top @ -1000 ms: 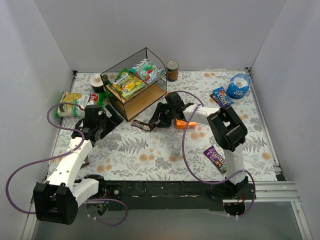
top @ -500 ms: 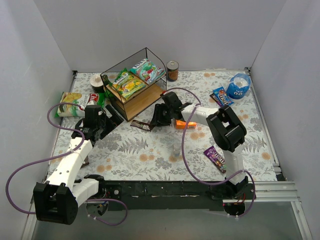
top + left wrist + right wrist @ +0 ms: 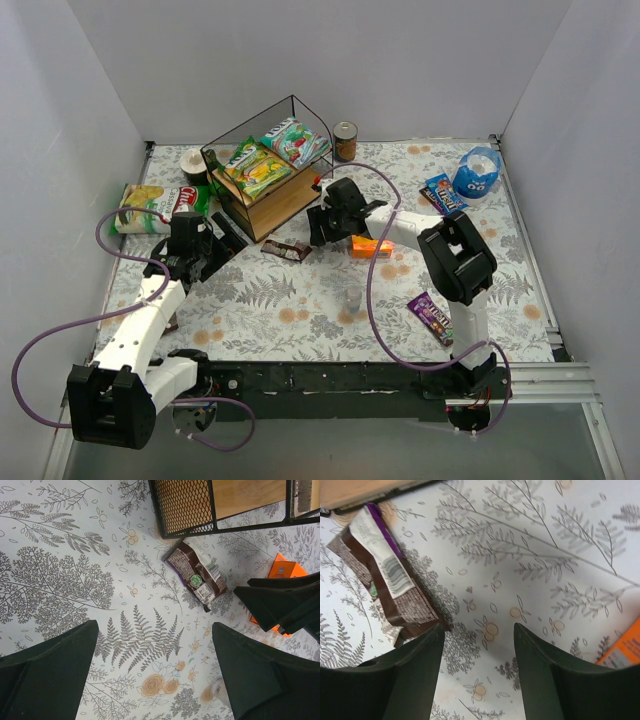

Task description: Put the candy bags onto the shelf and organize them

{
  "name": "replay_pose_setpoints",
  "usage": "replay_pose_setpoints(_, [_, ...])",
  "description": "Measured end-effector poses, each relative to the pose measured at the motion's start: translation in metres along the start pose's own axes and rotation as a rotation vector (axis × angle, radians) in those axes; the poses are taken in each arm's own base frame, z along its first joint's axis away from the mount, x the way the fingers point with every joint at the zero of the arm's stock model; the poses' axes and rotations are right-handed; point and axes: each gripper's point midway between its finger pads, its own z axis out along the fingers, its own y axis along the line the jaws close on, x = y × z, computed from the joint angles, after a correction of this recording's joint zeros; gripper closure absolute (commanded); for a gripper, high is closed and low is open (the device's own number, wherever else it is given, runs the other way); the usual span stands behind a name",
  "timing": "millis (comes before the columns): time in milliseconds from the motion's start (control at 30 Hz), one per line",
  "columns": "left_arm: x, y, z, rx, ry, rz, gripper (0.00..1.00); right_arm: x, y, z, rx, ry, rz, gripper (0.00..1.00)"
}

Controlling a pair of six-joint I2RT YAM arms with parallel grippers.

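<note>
The shelf [image 3: 268, 195] stands at the back left, with the green-yellow bag [image 3: 255, 168] and the teal-white bag [image 3: 293, 140] on its top board. The dark brown wrapper [image 3: 287, 249] lies flat on the table in front of it; it also shows in the left wrist view [image 3: 196, 576] and the right wrist view [image 3: 390, 590]. My right gripper [image 3: 316, 228] [image 3: 477, 645] is open and empty just right of that wrapper. My left gripper [image 3: 224, 233] [image 3: 155, 680] is open and empty left of it. The purple wrapper [image 3: 432, 316] lies front right. The small blue pack [image 3: 443, 192] lies back right.
An orange box [image 3: 371, 246] lies right of my right gripper. A round blue pouch with eyes [image 3: 477, 172] and a can [image 3: 345, 141] stand at the back. A chips bag [image 3: 150, 205] and a small cup [image 3: 193, 163] sit left of the shelf. A small clear object [image 3: 350, 298] is mid-table.
My right gripper has shifted a little toward the back, away from the dark brown wrapper, which stays on the table. The left arm has barely moved.
</note>
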Motion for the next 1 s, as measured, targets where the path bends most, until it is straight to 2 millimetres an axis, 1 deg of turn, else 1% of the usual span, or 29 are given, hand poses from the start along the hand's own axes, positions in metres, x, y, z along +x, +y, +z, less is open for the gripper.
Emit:
replay_pose_setpoints(100, [0.001, 0.001, 0.0, -0.002, 0.002, 0.001, 0.02, -0.01, 0.006, 0.005, -0.041, -0.021, -0.06, 0.35])
replay_pose_setpoints(300, [0.0, 0.0, 0.0, -0.002, 0.002, 0.001, 0.02, -0.017, 0.021, 0.016, -0.137, -0.022, -0.094, 0.35])
replay_pose_setpoints(433, [0.0, 0.0, 0.0, -0.002, 0.002, 0.001, 0.02, -0.013, 0.028, 0.022, -0.193, -0.004, -0.104, 0.36])
replay_pose_setpoints(633, [0.0, 0.0, 0.0, -0.002, 0.003, 0.001, 0.02, -0.007, 0.037, 0.02, -0.262, 0.017, -0.14, 0.36])
replay_pose_setpoints(833, [0.0, 0.0, 0.0, -0.003, 0.004, 0.001, 0.02, -0.002, 0.039, 0.02, -0.286, 0.012, -0.187, 0.36])
replay_pose_setpoints(1000, [0.0, 0.0, 0.0, -0.003, 0.004, 0.001, 0.02, 0.0, 0.039, 0.02, -0.271, 0.003, -0.233, 0.36])
